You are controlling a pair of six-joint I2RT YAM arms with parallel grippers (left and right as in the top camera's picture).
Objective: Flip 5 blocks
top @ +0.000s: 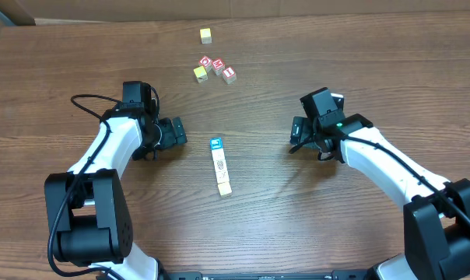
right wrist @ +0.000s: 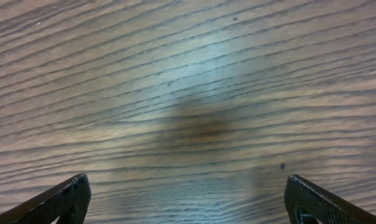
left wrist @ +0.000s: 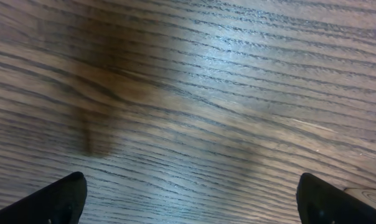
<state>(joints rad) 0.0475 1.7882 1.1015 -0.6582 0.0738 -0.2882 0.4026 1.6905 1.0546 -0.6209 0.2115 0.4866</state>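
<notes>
Five blocks appear to lie in one touching row at the middle of the table, running slightly askew. The far end cube shows a blue top, the middle ones pale cream, and the near end one yellowish. The seams are too small to count with certainty. No block is tilted, lifted or apart from the row, and which faces have been turned cannot be read from the pictures. The count of flips done and left is therefore undetermined. The left gripper stands beside the row on one side and the right gripper farther off on the other. Both wrist views show the fingers spread wide over bare wood, holding nothing. Beyond, a cluster of four cubes and a lone cube sit well apart.
</notes>
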